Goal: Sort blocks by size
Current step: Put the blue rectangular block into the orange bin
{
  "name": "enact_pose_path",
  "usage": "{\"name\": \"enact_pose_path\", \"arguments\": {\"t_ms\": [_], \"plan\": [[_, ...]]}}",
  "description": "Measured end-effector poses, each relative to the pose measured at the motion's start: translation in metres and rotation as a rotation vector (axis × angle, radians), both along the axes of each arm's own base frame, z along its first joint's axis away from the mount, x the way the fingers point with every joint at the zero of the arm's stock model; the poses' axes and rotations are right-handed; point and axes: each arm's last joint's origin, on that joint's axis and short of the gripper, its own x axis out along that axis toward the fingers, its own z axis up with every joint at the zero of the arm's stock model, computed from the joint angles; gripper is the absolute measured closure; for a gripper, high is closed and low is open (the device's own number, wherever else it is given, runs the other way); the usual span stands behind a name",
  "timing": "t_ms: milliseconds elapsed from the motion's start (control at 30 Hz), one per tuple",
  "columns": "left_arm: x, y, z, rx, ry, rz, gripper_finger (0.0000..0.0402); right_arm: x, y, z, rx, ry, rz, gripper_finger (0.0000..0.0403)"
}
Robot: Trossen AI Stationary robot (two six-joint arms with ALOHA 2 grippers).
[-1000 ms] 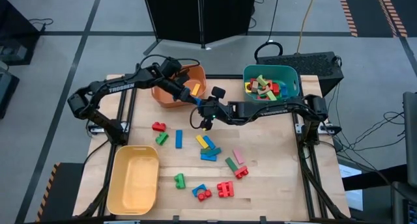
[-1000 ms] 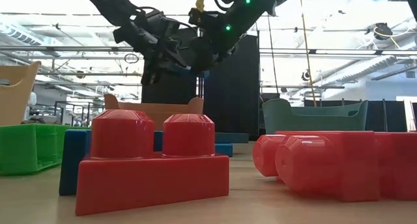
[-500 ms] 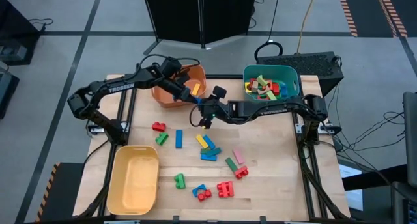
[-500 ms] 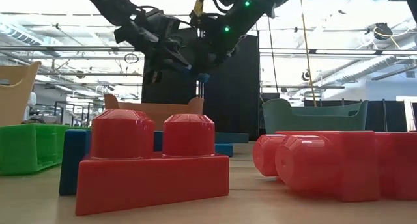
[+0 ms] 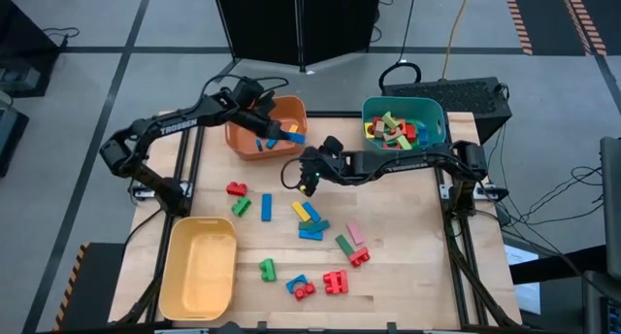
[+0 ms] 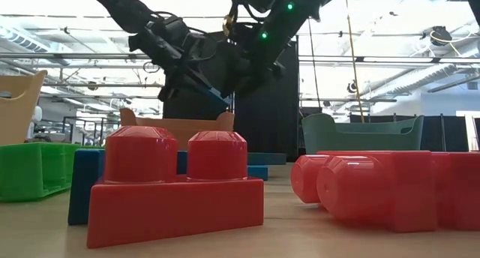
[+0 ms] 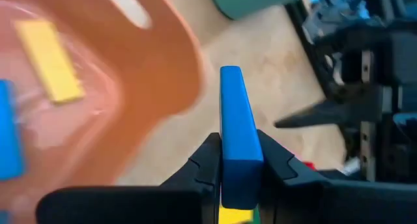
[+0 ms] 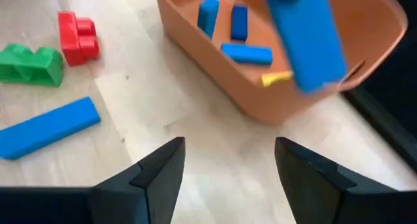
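Observation:
My left gripper (image 5: 263,132) hangs over the orange bin (image 5: 236,143) at the table's far left and is shut on a flat blue bar (image 7: 236,113). The same bar shows in the right wrist view (image 8: 306,42) above the bin's near wall. Several blue bars (image 8: 238,36) and a yellow one (image 7: 49,61) lie in that bin. My right gripper (image 8: 229,152) stands open over bare wood just right of the bin (image 5: 309,177), holding nothing. More blocks lie on the table: a red one (image 5: 236,189), a green one (image 5: 241,207), a blue bar (image 5: 266,207) and others. My left gripper pinches the blue bar near one end (image 7: 241,165) between its two fingers, which lie on its two broad faces. The bar runs on along the fingers, and its free end (image 7: 230,73) sticks out past the fingertips. It slants downward, clear of bin and table.
A teal bin (image 5: 368,113) full of blocks stands at the far right, a yellow bin (image 5: 175,266) at the near left. Loose blocks cluster mid-table (image 5: 309,217) and near the front edge (image 5: 336,282); large red blocks (image 6: 176,183) fill the low view.
My left gripper has swung away from my right gripper toward the table's far left, over the orange bin, and the blue bar has gone with it. My right gripper has sunk a little and rolled about its own axis.

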Motion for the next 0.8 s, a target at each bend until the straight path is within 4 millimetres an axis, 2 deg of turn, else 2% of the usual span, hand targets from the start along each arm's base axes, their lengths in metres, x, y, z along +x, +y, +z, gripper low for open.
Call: {"name": "enact_pose_path", "arguments": {"t_ms": [333,467,633,800], "plan": [[-0.017,0.016,-0.005,0.095,0.136,0.145,0.0358,-0.003,0.001,-0.003,0.043,0.022,-0.016,0.0177],[-0.023,0.018,-0.008,0.119,0.212,0.198,0.0357,0.0,-0.001,-0.008,0.148,-0.003,0.014,0.0177],[-0.028,0.018,-0.012,0.155,0.287,0.194,0.0357,0.01,0.0,-0.025,0.283,-0.007,0.109,0.0177],[-0.03,0.016,-0.014,0.176,0.33,0.161,0.0357,0.015,0.005,-0.044,0.325,0.037,0.137,0.0177]]}}
